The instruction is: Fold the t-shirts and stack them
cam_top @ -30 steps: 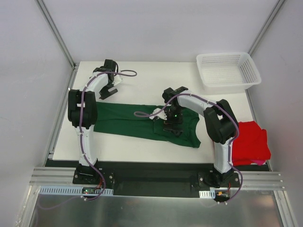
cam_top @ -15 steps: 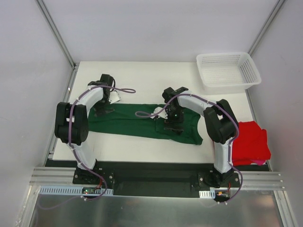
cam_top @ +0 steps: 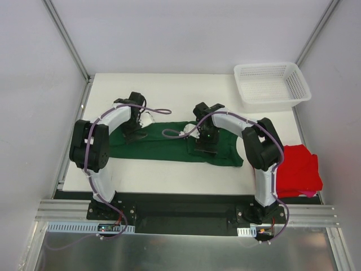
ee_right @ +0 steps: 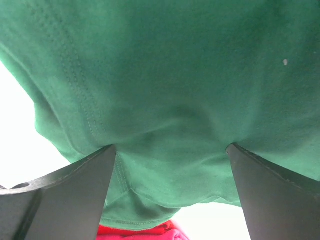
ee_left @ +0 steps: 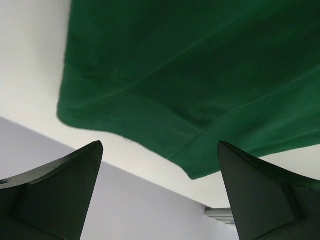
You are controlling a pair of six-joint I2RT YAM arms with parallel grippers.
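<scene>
A dark green t-shirt (cam_top: 163, 144) lies spread sideways across the middle of the white table (cam_top: 180, 96). My left gripper (cam_top: 135, 134) is low over its left part, open, with only the shirt's edge (ee_left: 165, 75) and bare table showing between its fingers (ee_left: 65, 190). Over the shirt's right part my right gripper (cam_top: 204, 145) stands open, its fingers (ee_right: 75, 190) spread wide on or just above the green cloth (ee_right: 170, 90), gripping nothing. The red t-shirt (cam_top: 300, 169) lies folded at the table's right edge; a strip of the red t-shirt (ee_right: 135, 232) shows in the right wrist view.
A white mesh basket (cam_top: 272, 83) stands at the back right corner. Grey walls and metal frame posts close in the table on the left, back and right. The arm bases sit on a rail along the near edge.
My left gripper has come from the back left of the table down onto the green shirt's left part. The right gripper has shifted slightly toward the back. Both stayed open.
</scene>
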